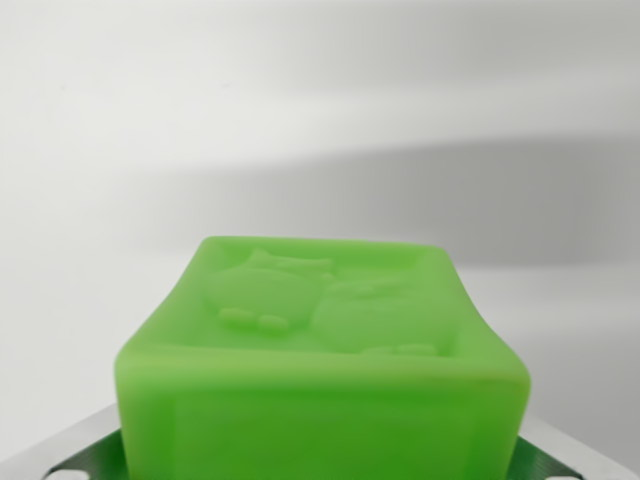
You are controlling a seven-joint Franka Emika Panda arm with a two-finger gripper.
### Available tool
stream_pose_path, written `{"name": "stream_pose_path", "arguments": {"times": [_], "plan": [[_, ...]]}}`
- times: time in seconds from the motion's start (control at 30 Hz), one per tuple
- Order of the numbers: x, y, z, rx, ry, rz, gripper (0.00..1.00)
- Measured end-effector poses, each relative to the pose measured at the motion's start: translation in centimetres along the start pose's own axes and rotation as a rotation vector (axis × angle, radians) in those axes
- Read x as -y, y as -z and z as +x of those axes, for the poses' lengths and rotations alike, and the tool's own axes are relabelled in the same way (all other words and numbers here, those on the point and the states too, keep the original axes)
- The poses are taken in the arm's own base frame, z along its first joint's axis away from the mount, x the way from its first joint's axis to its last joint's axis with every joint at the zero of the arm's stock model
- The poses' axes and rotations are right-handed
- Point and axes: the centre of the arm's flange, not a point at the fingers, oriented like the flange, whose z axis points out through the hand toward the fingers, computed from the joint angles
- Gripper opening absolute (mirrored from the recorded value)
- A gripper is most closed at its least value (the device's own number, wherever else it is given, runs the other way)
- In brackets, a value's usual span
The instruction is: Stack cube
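A bright green cube (320, 340) fills the lower half of the wrist view, very close to the camera. Its top face carries a raised relief of rounded figures inside a low rim. My gripper (320, 465) sits at the bottom edge, its fingers (70, 458) showing as grey metal with dark green pads at both lower corners. They press against the cube's left and right sides, so the gripper is shut on the cube. The cube's lower part and whatever lies beneath it are hidden. No second cube is visible.
Behind the cube is a plain white surface (320, 110) crossed by a soft grey shadow band (450, 190).
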Motion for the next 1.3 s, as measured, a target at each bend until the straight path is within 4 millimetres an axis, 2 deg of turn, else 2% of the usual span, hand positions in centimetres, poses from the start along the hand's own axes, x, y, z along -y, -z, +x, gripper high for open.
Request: {"name": "stream_pose_path", "arguments": {"times": [1.3], "plan": [[-4.7,0.4,6.1,-0.001,-0.092,0.006,0.0]]}}
